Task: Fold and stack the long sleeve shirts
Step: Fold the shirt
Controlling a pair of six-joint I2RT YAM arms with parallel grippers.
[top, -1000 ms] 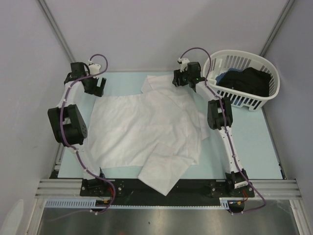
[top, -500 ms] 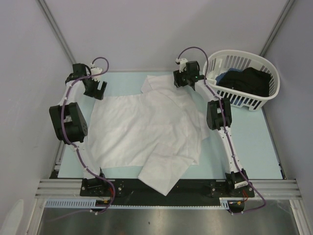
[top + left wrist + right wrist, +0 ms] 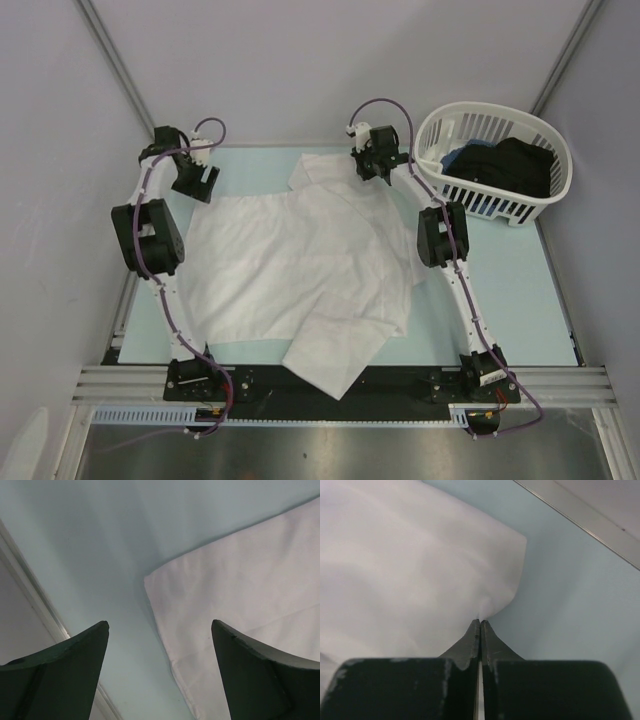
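A pale blue desk [image 3: 520, 290] is being covered across its middle by a white long sleeve shirt [image 3: 300, 260], lying spread and rumpled (soft, thin, light cloth, probably best pinched at corners or hems). A white basket [image 3: 500, 205] is sitting far right. The right pincer [image 3: 480, 621] is being pressed together on the shirt's far edge. The left pincer [image 3: 159, 624] is being held apart above its far left corner.

Shirt [image 3: 240, 605] cut off by L-wrist view's edge.
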